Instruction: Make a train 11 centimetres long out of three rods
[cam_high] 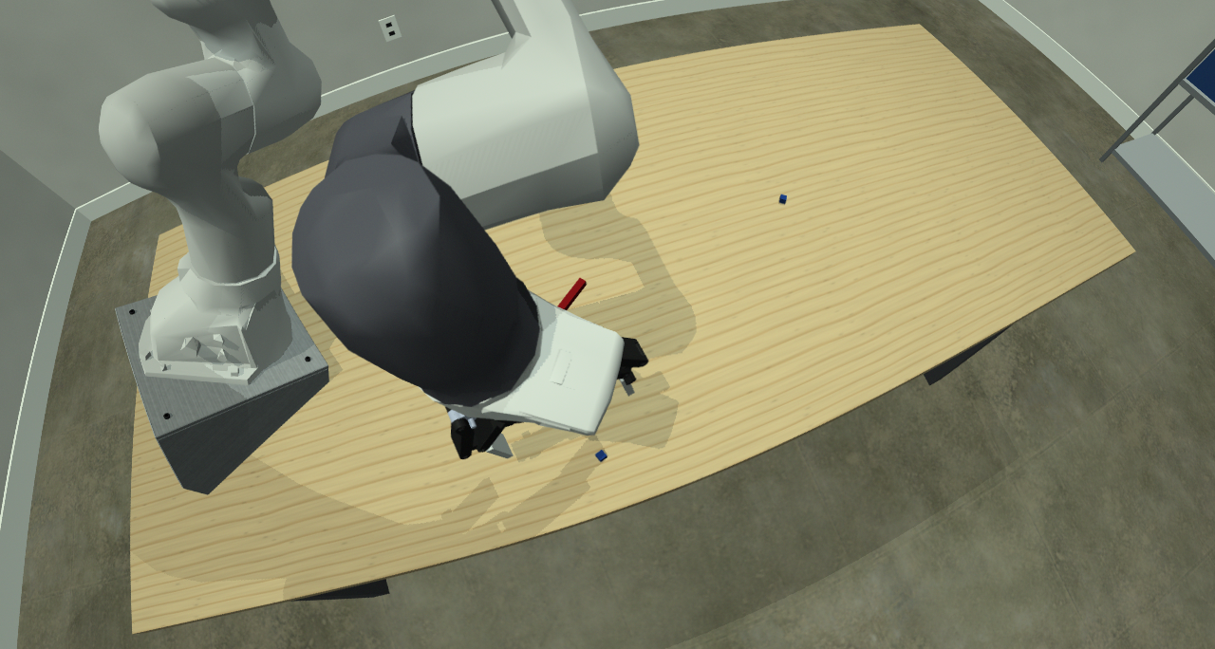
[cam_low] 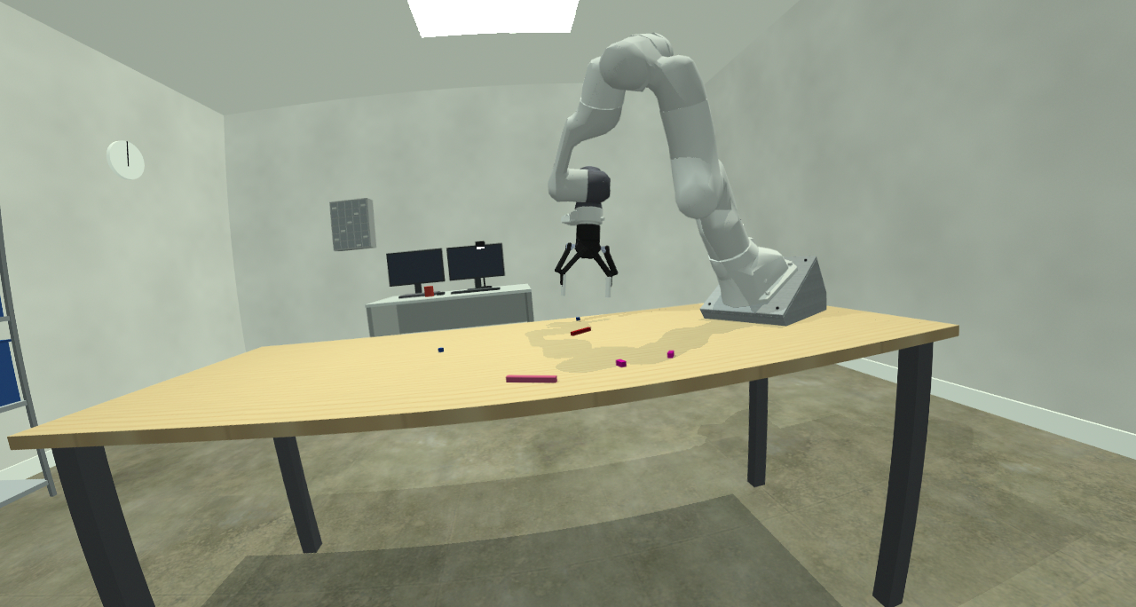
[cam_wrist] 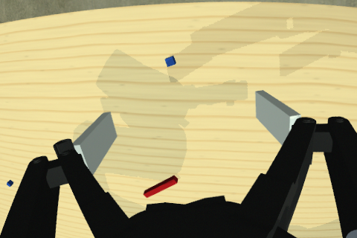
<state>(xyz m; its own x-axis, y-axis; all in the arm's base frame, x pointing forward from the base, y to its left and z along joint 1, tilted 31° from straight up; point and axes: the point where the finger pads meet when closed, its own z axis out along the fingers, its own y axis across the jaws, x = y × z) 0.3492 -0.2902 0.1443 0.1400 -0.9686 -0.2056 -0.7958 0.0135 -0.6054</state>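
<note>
The gripper hangs wide open and empty above the table, with the red rod lying flat off to one side; likely lining up a pick, since red with the two magenta rods nearby makes eleven; the pink rod and blue cubes lie apart.

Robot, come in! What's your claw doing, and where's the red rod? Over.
Gripper open, empty, hovering above the table. Red rod flat on the table, off to one side, untouched. No train yet. Nothing blocking.
</note>
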